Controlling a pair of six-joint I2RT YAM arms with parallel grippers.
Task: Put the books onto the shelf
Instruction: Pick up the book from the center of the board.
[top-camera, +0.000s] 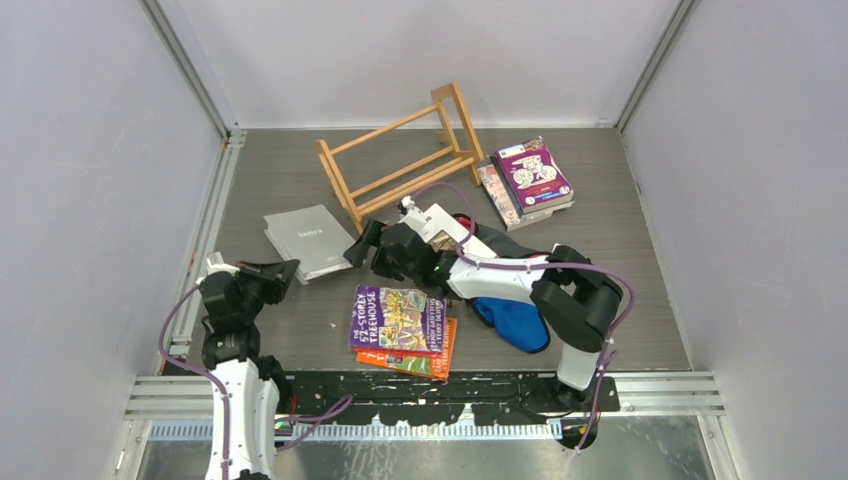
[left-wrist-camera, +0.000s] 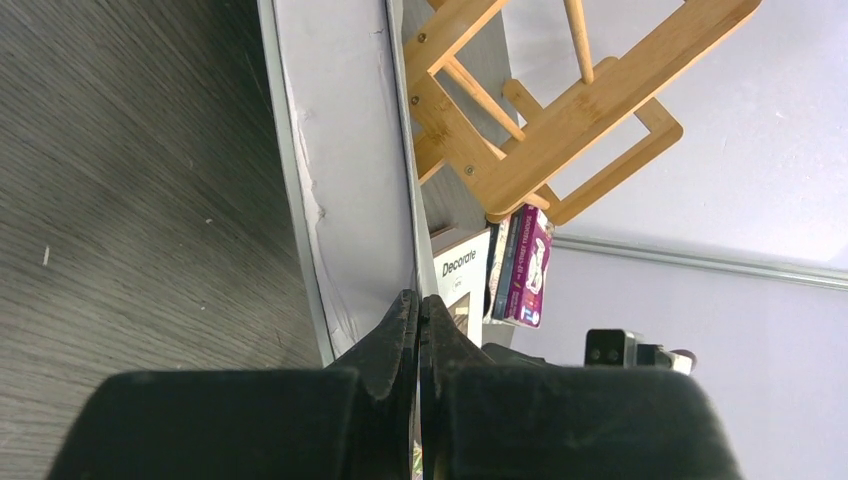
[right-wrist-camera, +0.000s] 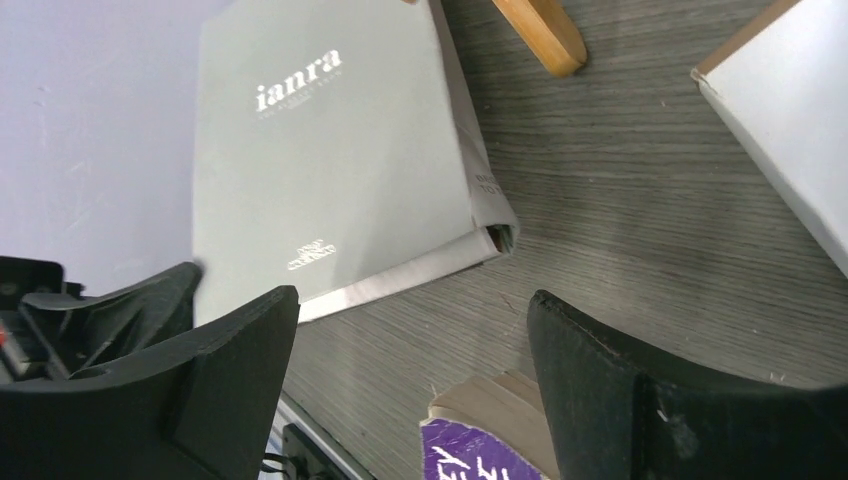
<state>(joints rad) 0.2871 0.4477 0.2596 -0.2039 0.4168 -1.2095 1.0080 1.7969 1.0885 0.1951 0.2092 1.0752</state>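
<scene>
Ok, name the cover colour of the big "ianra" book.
Pale grey book, white lettering; best in right wrist view.

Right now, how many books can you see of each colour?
Purple: 2, the Treehouse book and the right stack's top book
Grey: 1, the ianra book
Orange: 1, the orange book
Dark: 1, the dark book
Pink-floral: 1, the floral book
White: 1, the Decorate book
Total: 7 showing; more may be hidden.
</scene>
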